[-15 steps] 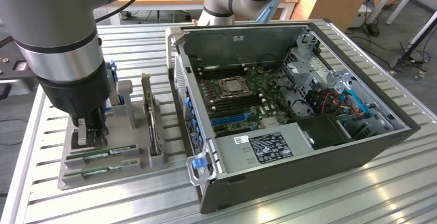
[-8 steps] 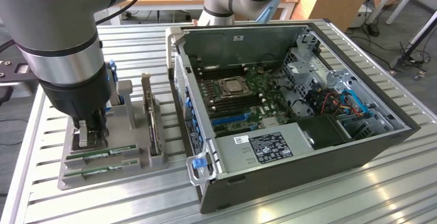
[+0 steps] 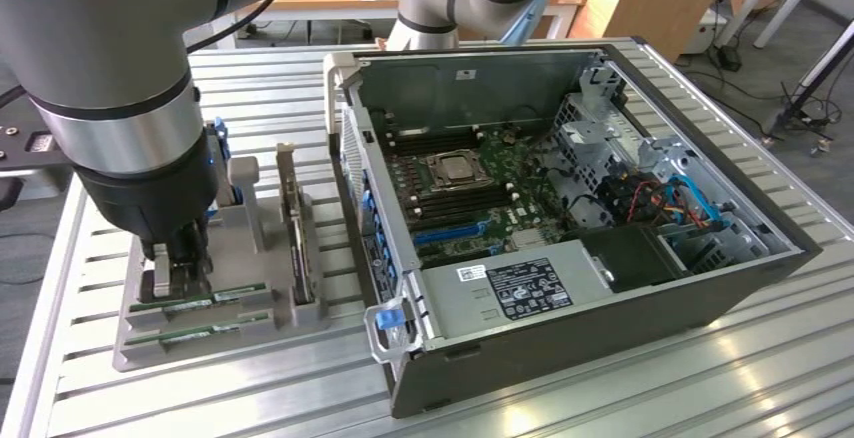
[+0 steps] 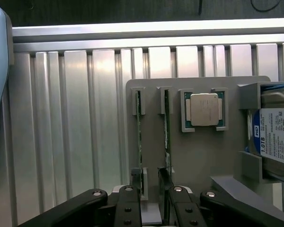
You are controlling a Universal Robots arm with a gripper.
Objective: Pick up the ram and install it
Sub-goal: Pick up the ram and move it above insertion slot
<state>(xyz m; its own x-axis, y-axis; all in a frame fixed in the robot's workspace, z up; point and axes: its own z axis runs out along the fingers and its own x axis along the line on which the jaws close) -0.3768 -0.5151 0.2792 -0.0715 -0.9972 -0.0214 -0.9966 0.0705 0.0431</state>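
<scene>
While I hung low over the grey holder (image 4: pixel 199 161), my claw (image 4: pixel 151 184) stood with its jaws only a little apart and had hold of nothing. From the wrist I looked along the ram (image 4: pixel 166 118), a thin green stick standing on edge in a slot of that holder. A second stick (image 4: pixel 138 127) just like it stood in the next slot. My black fingertips (image 4: pixel 135 187) sat at the near ends of both sticks. I could not tell whether either stick lay between them, nor whether a pad touched one. Beside the sticks, on the same holder, the square silver CPU (image 4: pixel 204 109) lay flat in its frame. Past it the blue-labelled hard drive (image 4: pixel 277 137) stood in a bracket. All of this rested on the ribbed metal table (image 4: pixel 75 118). In the exterior view my claw was down at the holder's front, on that view's left. The open computer case (image 3: pixel 747 288) lay well apart on its right, its motherboard (image 3: pixel 487 193) bare to the camera.
</scene>
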